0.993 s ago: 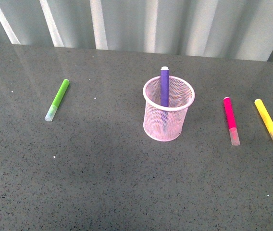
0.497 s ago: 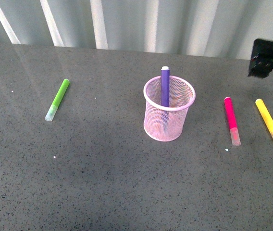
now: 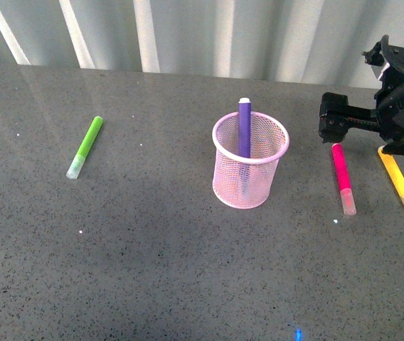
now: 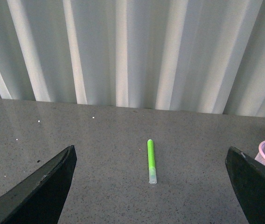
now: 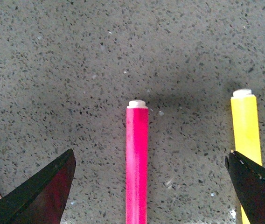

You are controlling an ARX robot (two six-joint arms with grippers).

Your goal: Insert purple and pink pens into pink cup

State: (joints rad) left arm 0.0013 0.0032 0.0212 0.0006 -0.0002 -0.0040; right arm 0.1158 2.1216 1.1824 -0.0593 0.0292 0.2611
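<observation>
Pink pen [image 3: 342, 177] lies flat on the grey table [image 3: 152, 270], at 3 o'clock from the one pink cup [image 3: 250, 170], well apart. One yellow marker [image 3: 399, 181] lies at its 3 o'clock. One purple pen [image 3: 244, 128] stands in the cup, and one green marker [image 3: 85, 147] lies at the cup's 9 o'clock. My right gripper [image 3: 332, 119] has just arrived over the pink pen's 12 o'clock end, jaws wide and empty. I judge the second pickup is starting. My left gripper [image 4: 149, 151] is wide, empty.
</observation>
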